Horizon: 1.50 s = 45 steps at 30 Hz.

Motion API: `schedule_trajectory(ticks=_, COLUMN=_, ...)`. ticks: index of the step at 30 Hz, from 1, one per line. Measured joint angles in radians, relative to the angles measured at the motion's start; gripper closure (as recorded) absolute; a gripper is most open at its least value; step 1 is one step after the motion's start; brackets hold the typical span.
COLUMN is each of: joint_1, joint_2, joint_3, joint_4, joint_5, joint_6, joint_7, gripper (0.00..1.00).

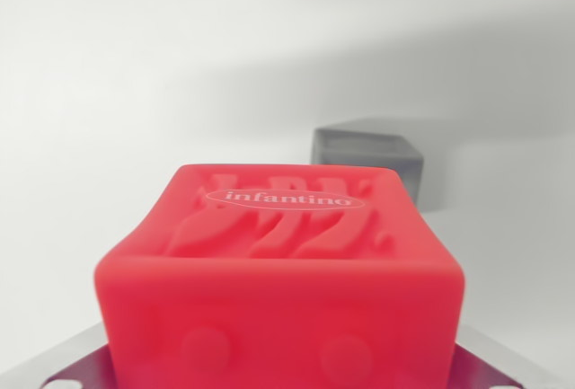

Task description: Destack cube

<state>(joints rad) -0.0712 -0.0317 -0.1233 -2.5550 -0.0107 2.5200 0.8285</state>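
Note:
A red soft cube (283, 263) with a raised pattern and an "infantino" logo on its top face fills the lower middle of the wrist view. It sits between my gripper's (278, 362) two grey metal fingers (54, 369), which show only at the bottom corners, pressed against the cube's sides. The gripper looks shut on the red cube. Behind it, slightly toward the wrist view's right, a grey cube (373, 154) rests on the white surface, apart from the red one. What lies under the red cube is hidden.
A plain white surface (108, 119) stretches all round, with a soft shadow (503, 164) beside the grey cube. Nothing else shows.

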Motion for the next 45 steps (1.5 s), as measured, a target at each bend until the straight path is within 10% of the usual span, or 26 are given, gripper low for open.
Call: schedule_trajectory(ticks=45, joint_1=0.047, joint_2=0.209, joint_3=0.083, joint_4=0.180, joint_5=0.020, joint_6=0.027, joint_7=-0.281, gripper=1.00)
